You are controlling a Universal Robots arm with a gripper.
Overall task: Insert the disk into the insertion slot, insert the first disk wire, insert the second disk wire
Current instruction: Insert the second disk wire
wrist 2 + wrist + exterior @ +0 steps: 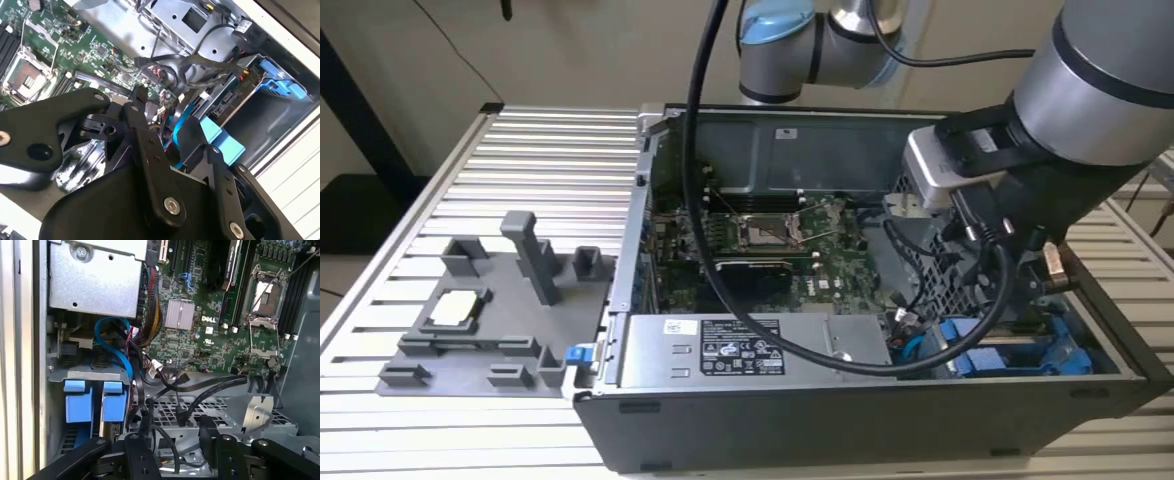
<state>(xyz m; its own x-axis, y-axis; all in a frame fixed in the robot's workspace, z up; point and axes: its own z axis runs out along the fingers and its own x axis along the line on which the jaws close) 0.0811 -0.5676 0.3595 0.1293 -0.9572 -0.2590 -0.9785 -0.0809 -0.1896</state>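
Note:
Two bright blue carrier tabs [112, 401] sit side by side in the insertion slot [1067, 372] of the dark drive cage at the case's front corner, on the exterior view's right. The disk's silver body is hidden inside the bay. A blue cable [116, 342] curves down behind the tabs. Loose black disk wires [210, 386] with small plugs lie across the perforated metal cage [200, 410]. My gripper [175, 429] hovers just above that cage beside the carriers, open, with one black plug hanging between its fingers [144, 426]. In the second wrist view the gripper [167, 122] is near a blue tab [216, 134].
The open computer case [854, 420] rests on a slatted metal table [534, 160]. Inside are the green motherboard [774, 250] and the silver power supply [734, 350]. A grey fixture [494, 310] stands on the exterior view's left. My arm's thick black cable [700, 200] drapes into the case.

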